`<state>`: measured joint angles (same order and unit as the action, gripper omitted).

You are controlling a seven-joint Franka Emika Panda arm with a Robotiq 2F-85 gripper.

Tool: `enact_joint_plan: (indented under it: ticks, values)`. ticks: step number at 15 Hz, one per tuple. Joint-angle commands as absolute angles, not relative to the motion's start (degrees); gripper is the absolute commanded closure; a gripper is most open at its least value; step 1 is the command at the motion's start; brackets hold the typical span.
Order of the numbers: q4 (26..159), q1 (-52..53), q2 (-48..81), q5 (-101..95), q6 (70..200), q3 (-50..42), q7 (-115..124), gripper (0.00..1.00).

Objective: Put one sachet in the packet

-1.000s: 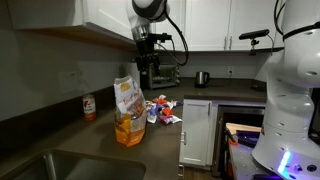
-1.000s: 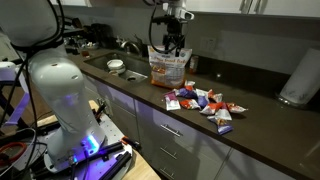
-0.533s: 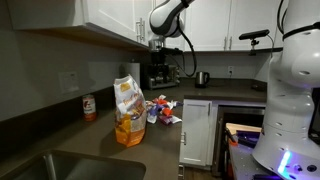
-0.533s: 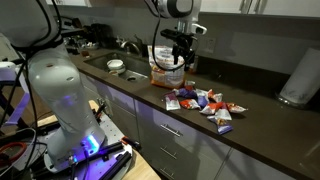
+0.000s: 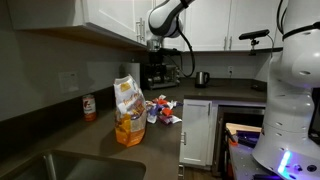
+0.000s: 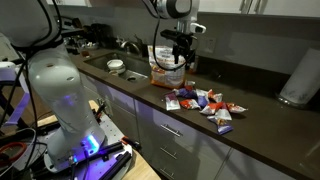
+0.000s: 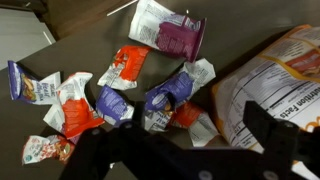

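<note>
Moved off the packet (image 7: pixel 272 88) (reads "Nutrition Facts"), end effector (image 7: pixel 185 150) hovers.

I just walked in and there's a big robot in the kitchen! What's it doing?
The robot arm hangs its tool above the dark counter, over the spot where a tall crinkly packet stands next to a scattered pile of little sachets. The tool is open and holds nothing. The sachets lie loose on the counter beside the packet, and none is being lifted right now.
</note>
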<state>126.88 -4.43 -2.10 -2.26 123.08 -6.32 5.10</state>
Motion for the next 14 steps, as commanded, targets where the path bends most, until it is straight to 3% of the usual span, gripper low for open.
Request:
enact_joint_plan:
  ticks: [1, 7, 14]
  values:
    - [125.6, -4.9, 0.9, -4.1, 129.1, -5.9, 5.2, 0.0]
    - [126.0, -5.7, 6.9, -8.6, 140.4, -7.5, 5.7, 0.0]
    - [124.0, -6.2, 16.9, -10.7, 144.6, -10.6, 6.1, 0.0]
